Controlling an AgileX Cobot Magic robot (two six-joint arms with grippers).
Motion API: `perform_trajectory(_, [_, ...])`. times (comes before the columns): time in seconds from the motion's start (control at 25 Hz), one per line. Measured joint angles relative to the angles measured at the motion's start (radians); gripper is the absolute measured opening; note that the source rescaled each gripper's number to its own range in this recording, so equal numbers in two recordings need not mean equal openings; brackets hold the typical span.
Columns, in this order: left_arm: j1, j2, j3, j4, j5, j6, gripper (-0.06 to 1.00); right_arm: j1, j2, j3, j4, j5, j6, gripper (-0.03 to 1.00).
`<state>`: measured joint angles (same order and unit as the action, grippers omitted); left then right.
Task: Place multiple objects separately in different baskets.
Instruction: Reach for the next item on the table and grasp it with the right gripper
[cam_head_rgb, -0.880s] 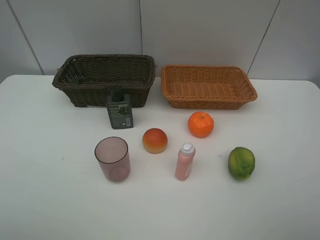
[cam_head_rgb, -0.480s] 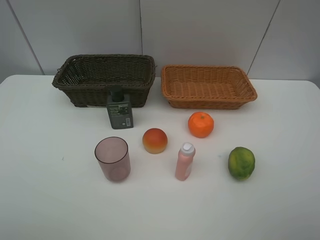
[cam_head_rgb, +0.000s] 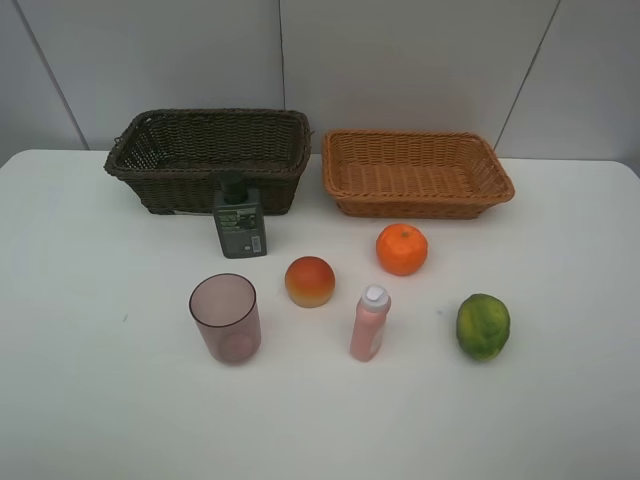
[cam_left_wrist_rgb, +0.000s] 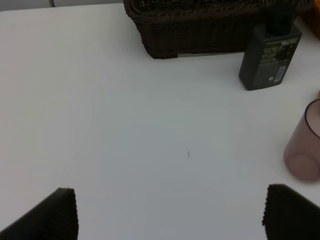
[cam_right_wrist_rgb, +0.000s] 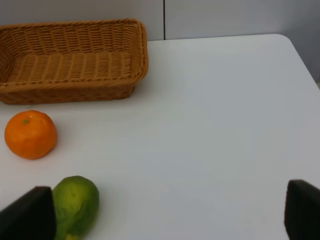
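Now the dark basket (cam_head_rgb: 190, 190) and light basket (cam_head_rgb: 420, 205) sit empty, top middle. Below, cup (cam_head_rgb: 226, 318), pump bottle (cam_head_rgb: 240, 222), pink bottle (cam_head_rgb: 370, 323), orange (cam_head_rgb: 402, 249), red fruit (cam_head_rgb: 310, 281) and green fruit (cam_head_rgb: 483, 326) stand apart, easy to grab. Left gripper (cam_left_wrist_rgb: 172, 215) and right gripper (cam_right_wrist_rgb: 167, 210) gape wide, holding nothing.

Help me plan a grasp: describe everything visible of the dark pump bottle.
The pump bottle is dark green, flat-sided and rectangular, plastic-looking, with a dark pump head on top and pale printing on its front. It stands upright on the white table, just in front of the dark brown basket; contact with it can't be judged. Nothing holds it.
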<state>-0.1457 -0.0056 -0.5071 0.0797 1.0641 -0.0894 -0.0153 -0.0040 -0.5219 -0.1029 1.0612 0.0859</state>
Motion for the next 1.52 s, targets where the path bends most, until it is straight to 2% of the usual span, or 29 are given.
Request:
perform_trajectory(0.64, [0.0,0.0,0.0,0.0,0.0,0.0,0.96,0.002,0.017,0.0,0.0,0.0,0.0,0.98])
perform_trajectory(0.8, [0.0,0.0,0.0,0.0,0.0,0.0,0.96,0.002,0.125,-0.008,0.008,0.0,0.0,0.98])
perform_trajectory(1.04, [0.0,0.0,0.0,0.0,0.0,0.0,0.96,0.002,0.412,-0.074,0.013,-0.016,0.0,0.98])
perform_trajectory(1.16, [0.0,0.0,0.0,0.0,0.0,0.0,0.96,0.003,0.56,-0.097,0.013,-0.073,0.0,0.98])
perform_trajectory(1.28, [0.0,0.0,0.0,0.0,0.0,0.0,0.96,0.027,0.714,-0.101,0.02,-0.21,0.0,0.98])
perform_trajectory(1.4, [0.0,0.0,0.0,0.0,0.0,0.0,0.96,0.07,0.873,-0.102,0.043,-0.317,0.0,0.98])
perform_trajectory(1.52, [0.0,0.0,0.0,0.0,0.0,0.0,0.96,0.129,1.043,-0.102,0.07,-0.375,0.0,0.98])
